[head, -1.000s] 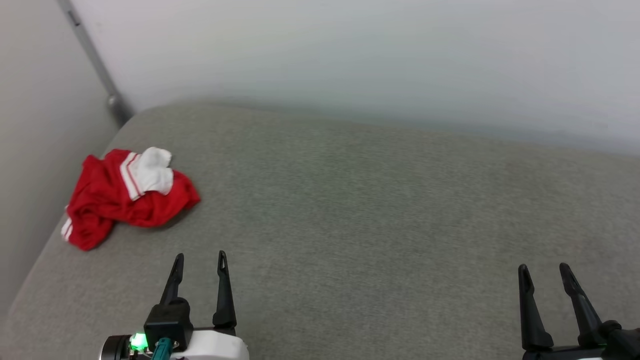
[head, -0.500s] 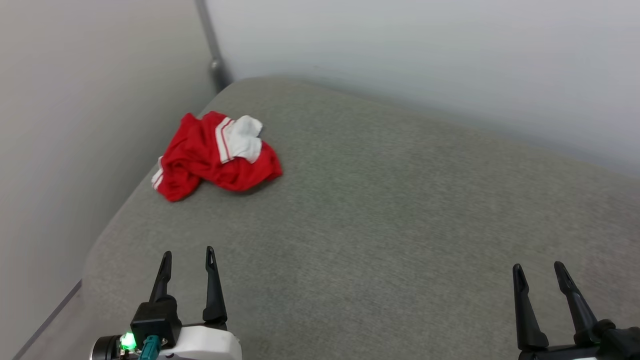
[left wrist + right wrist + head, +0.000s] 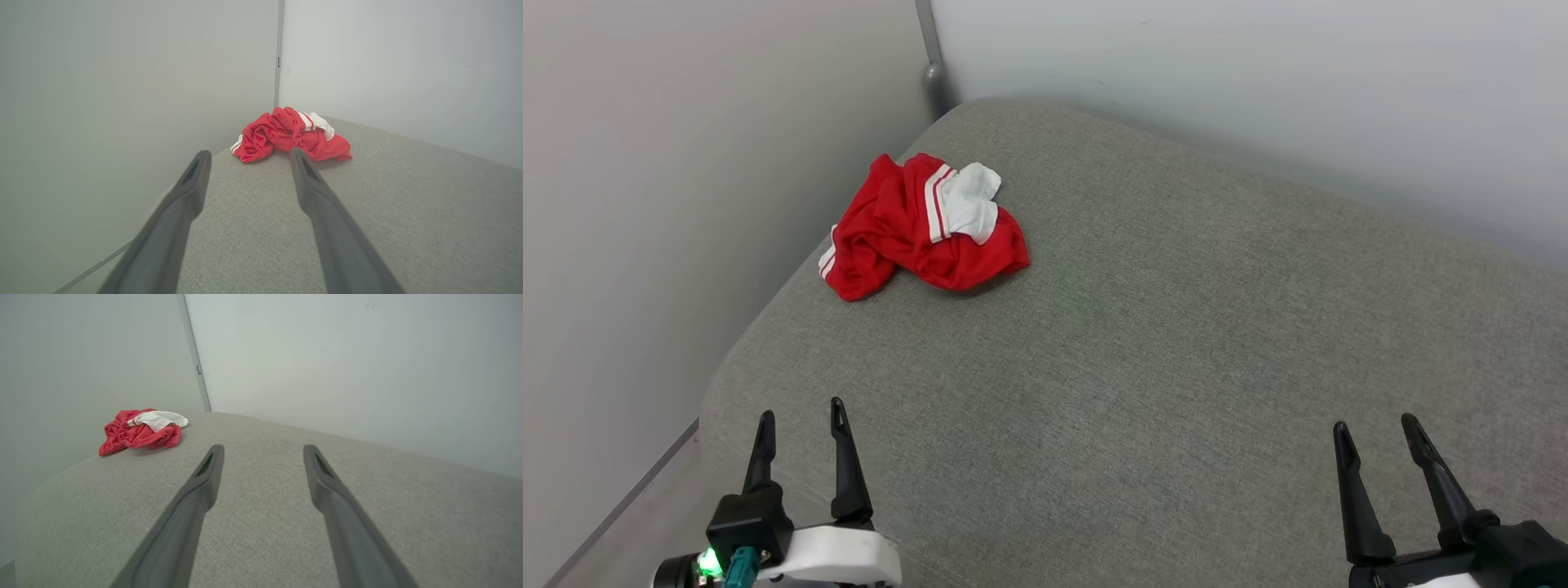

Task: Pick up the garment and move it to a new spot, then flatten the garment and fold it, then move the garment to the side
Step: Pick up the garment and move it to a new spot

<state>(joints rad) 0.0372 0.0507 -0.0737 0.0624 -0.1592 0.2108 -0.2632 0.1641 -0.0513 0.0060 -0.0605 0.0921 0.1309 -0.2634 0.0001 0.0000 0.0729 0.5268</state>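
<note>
Nearby, the left end effector hangs above the near-left rounded corner of the grey woven-fabric padded platform. Its two long dark fingers are spread apart with nothing between them. A small green light glows on its wrist housing. At the same depth, well off to the right, the right end effector is likewise released and empty over bare fabric.

Beyond both lies a broad stretch of open grey cloth, unbroken across the middle and right of the platform. The platform's left edge curves down close to the plain pale left wall, with a thin strip of floor showing at the lower left.

Farther on, the red jersey-style T-shirt with white short sleeves sits in a crumpled heap near the far-left corner, just inside the left edge. One white sleeve with red-and-white stripes lies on top. No lettering can be read in the bunched cloth.

Behind it a grey metal strip runs up where the left wall meets the pale back wall.

Compared with half a second earlier, the whole head view has swung. Corner and shirt now sit further right and higher in the picture, while the heap keeps the same shape, so the camera turned and not the shirt.
</note>
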